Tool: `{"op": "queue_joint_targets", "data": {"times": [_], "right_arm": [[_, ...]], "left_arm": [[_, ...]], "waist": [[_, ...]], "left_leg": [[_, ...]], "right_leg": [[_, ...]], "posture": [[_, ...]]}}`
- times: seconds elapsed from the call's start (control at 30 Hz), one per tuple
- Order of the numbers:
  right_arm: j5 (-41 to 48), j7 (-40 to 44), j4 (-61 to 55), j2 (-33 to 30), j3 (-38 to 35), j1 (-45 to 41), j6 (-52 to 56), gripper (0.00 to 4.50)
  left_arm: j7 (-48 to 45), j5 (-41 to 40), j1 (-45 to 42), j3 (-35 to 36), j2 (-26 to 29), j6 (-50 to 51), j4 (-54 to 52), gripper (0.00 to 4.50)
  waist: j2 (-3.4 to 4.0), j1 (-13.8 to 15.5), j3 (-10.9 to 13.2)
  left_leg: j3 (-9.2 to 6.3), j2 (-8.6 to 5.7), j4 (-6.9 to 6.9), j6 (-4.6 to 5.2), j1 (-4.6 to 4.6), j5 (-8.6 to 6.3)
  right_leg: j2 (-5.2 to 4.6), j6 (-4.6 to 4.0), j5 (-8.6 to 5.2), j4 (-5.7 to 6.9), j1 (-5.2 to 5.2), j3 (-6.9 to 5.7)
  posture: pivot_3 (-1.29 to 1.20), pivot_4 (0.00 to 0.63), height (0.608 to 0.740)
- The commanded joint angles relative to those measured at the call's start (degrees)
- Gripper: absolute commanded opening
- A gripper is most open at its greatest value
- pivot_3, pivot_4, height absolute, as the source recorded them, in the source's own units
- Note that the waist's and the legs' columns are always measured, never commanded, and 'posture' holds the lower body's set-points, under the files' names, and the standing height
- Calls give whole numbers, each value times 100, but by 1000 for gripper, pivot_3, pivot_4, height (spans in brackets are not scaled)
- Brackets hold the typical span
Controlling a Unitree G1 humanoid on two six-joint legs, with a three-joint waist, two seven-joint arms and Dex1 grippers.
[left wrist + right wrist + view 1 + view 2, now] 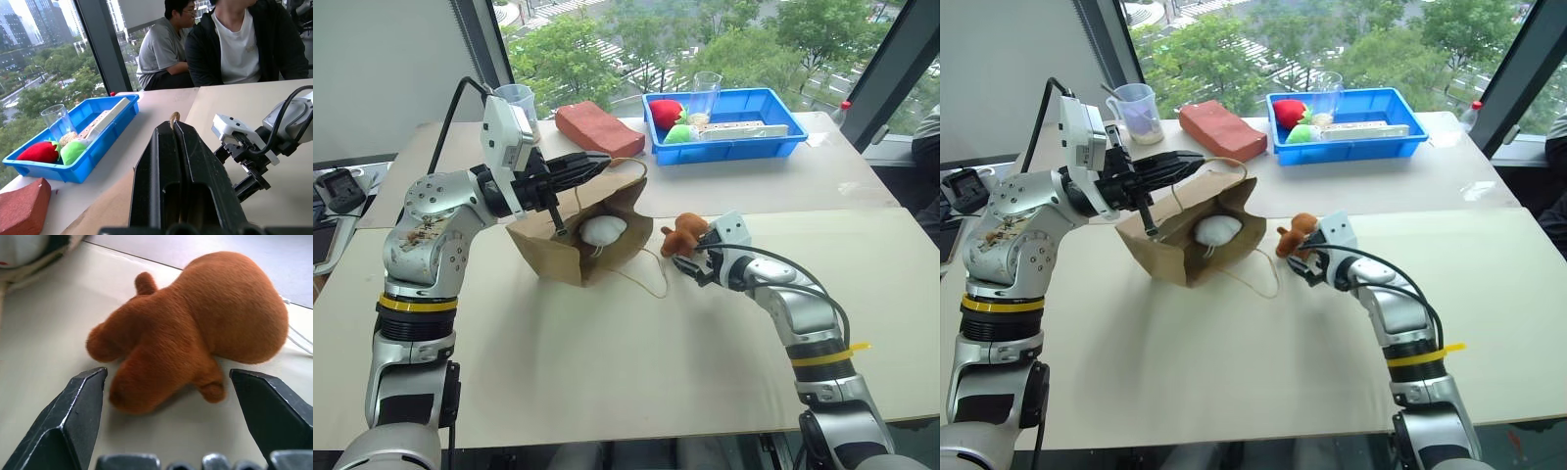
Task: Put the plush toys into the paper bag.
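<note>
The brown paper bag (558, 257) lies tilted on the table with its mouth facing right. My left gripper (600, 161) is shut on its upper handle (174, 116) and holds the mouth up. A fluffy white plush toy (603, 230) lies inside the bag. The reddish-brown plush toy (686, 233) rests on the table just right of the bag's mouth. My right gripper (693, 262) sits low at that toy's near side, open, its black fingertips (88, 387) spread wide and apart from it.
A blue tray (773, 137) at the back holds red and green soft items and a clear cup. A reddish brick-shaped block (598, 127) and a measuring cup (516, 98) stand behind the bag. The bag's loose handle (651, 284) trails on the table. Two people (234, 44) sit beyond the table.
</note>
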Motion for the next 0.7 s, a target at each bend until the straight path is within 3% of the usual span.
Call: {"op": "queue_joint_targets", "data": {"times": [0.03,0.07,0.13,0.5,0.7], "right_arm": [[-90,-97,100,73,-57,-175,-326,4457],[-105,-98,141,87,-50,-190,-373,4457],[-98,-82,170,113,-58,-197,-440,3907],[-85,49,55,48,-104,-139,-554,181],[27,669,-564,-373,6,-46,-551,37]], "left_arm": [[37,5,-91,100,63,-15,-116,0],[34,8,-94,100,68,-19,-106,0],[35,12,-99,103,81,-15,-97,0],[57,17,-69,101,98,9,-129,0],[43,29,-70,91,94,-8,-105,0]], "waist": [[0,4,0],[0,4,0],[0,2,0],[0,-2,0],[0,2,0]], "left_leg": [[-1,0,0,0,0,0],[-1,0,0,0,0,0],[-1,0,0,0,0,0],[-1,0,0,0,0,0],[-1,-1,0,0,-1,0]], "right_leg": [[0,0,0,0,0,-1],[0,0,0,0,0,-1],[0,0,0,0,1,0],[0,0,0,1,0,0],[0,0,0,0,-1,-1]], "posture": [[0,150,740],[0,150,740],[0,150,740],[0,150,740],[0,150,740]]}}
